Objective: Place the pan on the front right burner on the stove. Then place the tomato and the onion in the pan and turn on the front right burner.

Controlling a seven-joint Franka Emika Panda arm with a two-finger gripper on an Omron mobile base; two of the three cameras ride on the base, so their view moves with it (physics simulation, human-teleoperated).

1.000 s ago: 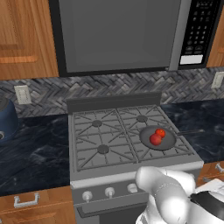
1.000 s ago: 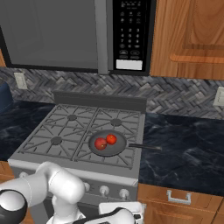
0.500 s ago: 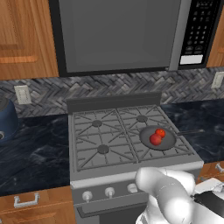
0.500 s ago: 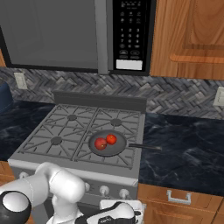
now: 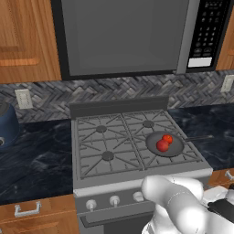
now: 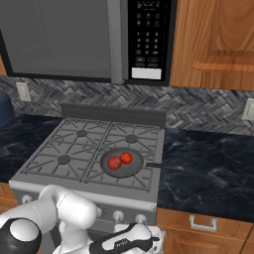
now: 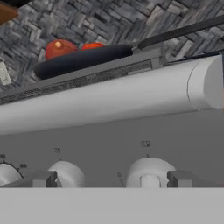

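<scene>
On the dark stone counter's stove (image 5: 137,178), the pan (image 6: 122,163) is seated on the front right burner. The gripper (image 7: 111,178), spread wide and empty, is faced with 3 knobs; the wrong knob (image 7: 68,173) could be turned.

Home kitchen, rendered. Gas stove (image 5: 132,151) with four burners and front knobs; microwave (image 5: 132,36) above the stove, herringbone backsplash (image 6: 198,111) behind it, dark marble counters (image 6: 208,173) either side, wooden cabinets (image 5: 25,39) above.
</scene>
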